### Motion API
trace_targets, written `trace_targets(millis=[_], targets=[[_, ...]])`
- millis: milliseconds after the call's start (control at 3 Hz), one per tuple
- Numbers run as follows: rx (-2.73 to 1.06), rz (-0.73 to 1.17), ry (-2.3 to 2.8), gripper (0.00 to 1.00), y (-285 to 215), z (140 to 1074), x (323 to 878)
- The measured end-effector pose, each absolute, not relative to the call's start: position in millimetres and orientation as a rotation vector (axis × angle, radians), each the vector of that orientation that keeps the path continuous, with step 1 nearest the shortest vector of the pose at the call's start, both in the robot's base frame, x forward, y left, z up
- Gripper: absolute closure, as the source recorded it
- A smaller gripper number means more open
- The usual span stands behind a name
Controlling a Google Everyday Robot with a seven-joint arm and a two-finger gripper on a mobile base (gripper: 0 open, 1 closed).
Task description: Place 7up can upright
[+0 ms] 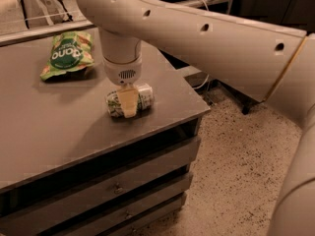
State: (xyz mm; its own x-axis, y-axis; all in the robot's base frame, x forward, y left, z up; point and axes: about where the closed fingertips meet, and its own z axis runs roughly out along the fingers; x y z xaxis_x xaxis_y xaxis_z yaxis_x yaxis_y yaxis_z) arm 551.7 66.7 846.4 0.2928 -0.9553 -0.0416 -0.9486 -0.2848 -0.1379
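Far left on the grey table [54,132] there's a green snack bag [66,54] lying flat, orange along its edges, with white lettering where only something like "ano" reads clearly. Moving in, here's the claw [129,102], pointing straight down from a round white wrist with a small vent grille, its pale yellow tip lying across the middle of the 7up can [144,97]. The can is on its side on the table, near the front right corner and well apart from the bag, its long axis running roughly left to right. Green print on white shows either side of the claw, but no brand lettering can be read. Clenched or released? I cannot tell. The far side is hidden behind the can. Below the table top, drawer fronts [118,183] stack downward. To the right, the thick cream robot arm [211,45] sweeps across the view above a speckled floor [236,181].
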Motion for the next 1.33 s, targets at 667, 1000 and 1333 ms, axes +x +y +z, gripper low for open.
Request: trace_targets(millis=[667, 1000, 1333], targets=[[-2.389, -0.043, 1.743, 0.96, 66, 858, 550], [-2.261, 0.057, 1.648, 1.0, 45, 882, 553], [-2.071, 0.153, 1.517, 1.0, 16, 913, 566]])
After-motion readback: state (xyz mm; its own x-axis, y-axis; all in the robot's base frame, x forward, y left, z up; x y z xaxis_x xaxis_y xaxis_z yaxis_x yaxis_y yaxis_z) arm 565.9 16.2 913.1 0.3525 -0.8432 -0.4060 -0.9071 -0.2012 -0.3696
